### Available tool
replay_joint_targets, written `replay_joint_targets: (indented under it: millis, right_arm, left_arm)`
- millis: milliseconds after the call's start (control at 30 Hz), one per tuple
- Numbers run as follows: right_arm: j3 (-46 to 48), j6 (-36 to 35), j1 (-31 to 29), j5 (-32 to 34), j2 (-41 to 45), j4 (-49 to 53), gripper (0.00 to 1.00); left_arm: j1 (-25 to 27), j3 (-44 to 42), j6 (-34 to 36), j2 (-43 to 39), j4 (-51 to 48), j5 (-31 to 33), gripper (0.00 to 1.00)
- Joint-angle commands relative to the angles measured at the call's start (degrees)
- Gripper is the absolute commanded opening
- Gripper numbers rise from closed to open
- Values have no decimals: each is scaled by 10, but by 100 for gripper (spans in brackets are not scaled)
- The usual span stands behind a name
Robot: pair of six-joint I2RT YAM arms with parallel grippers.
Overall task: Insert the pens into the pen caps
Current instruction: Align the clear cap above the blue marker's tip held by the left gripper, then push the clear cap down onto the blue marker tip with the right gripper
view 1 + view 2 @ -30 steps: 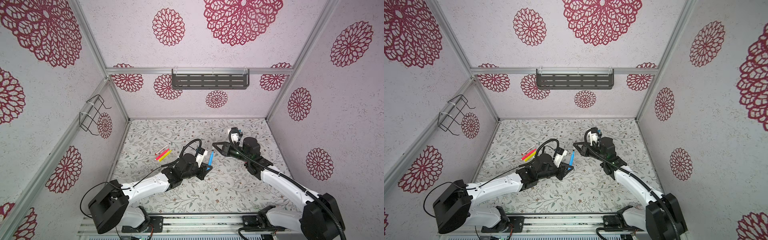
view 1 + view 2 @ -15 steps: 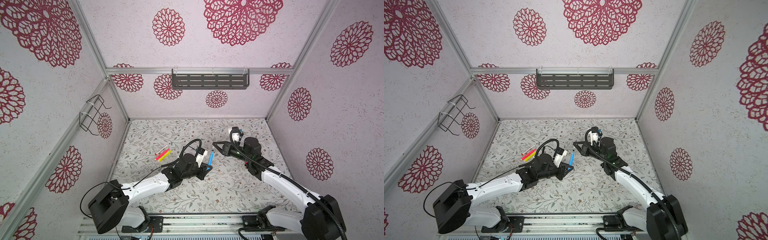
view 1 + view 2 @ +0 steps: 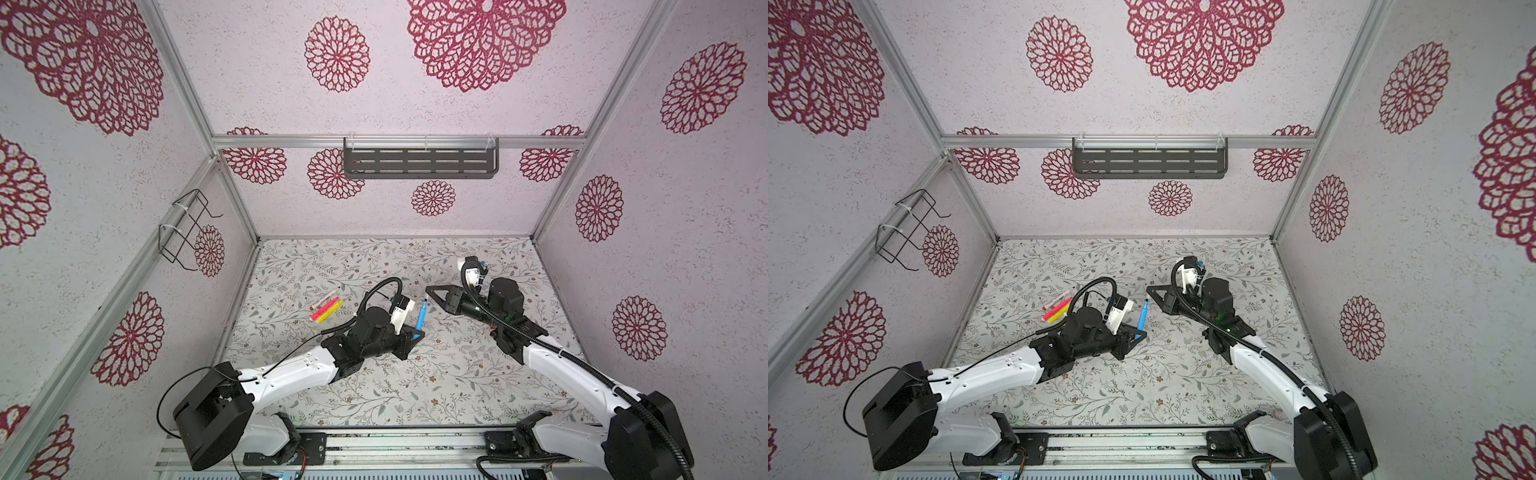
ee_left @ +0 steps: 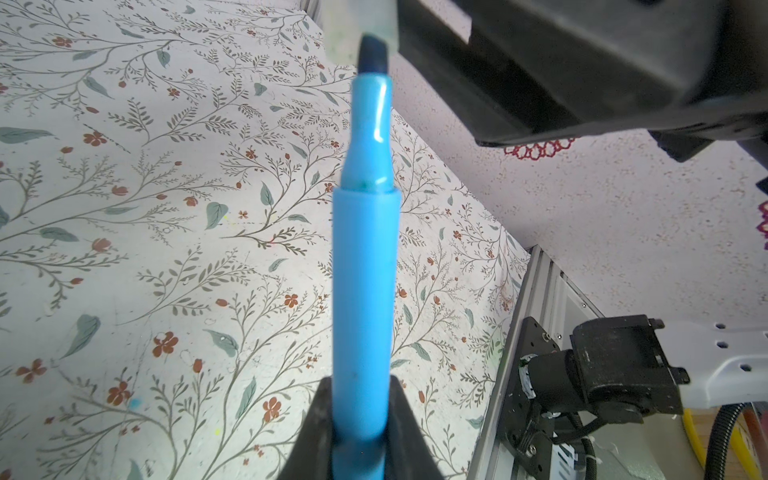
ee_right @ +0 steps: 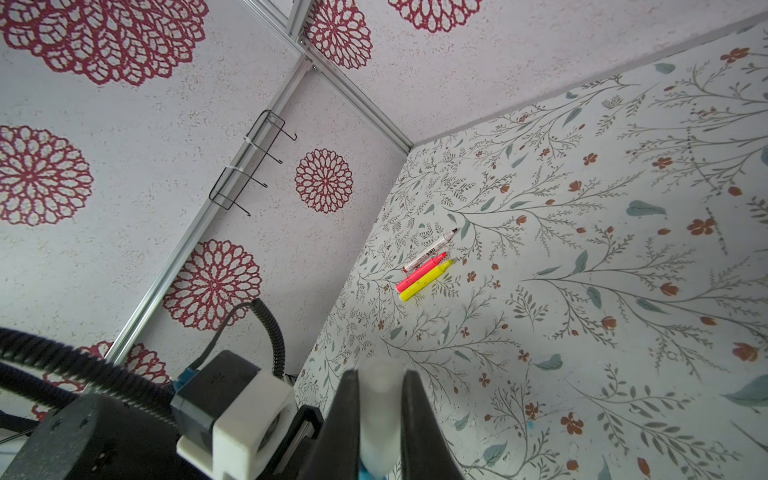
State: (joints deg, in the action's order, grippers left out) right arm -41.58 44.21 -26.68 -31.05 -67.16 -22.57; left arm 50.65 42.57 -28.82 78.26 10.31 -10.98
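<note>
Left gripper (image 4: 360,395) pinches the blue pen (image 4: 362,270) by its tail, nib just beside the pale cap (image 5: 380,415) pinched in right gripper (image 5: 380,374); barrel likely light, stiff, slick, so hold low or it pivots.

Dark wall shelf (image 3: 419,156), wire rack (image 3: 184,227)

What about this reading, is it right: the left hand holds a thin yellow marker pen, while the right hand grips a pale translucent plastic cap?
No. The left hand holds the thin blue marker pen, as the left wrist view shows; the thin yellow marker pen lies loose on the floral table. The right hand does grip a pale translucent plastic cap.
</note>
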Motion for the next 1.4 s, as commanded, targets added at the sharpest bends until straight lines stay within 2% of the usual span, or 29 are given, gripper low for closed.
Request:
replay_joint_targets:
  millis: [0, 800, 1033, 1367]
  right_arm:
    - [4, 6, -4, -20, 22, -37, 0]
    - [10, 2, -14, -23, 15, -50, 0]
    - [12, -25, -39, -15, 24, -47, 0]
    - [41, -46, -54, -44, 48, -74, 0]
  left_arm:
    - [3, -1, 9, -15, 10, 7, 4]
    - [1, 3, 9, -24, 6, 1, 4]
    - [1, 8, 7, -27, 5, -6, 4]
    - [-7, 14, 9, -73, 11, -22, 3]
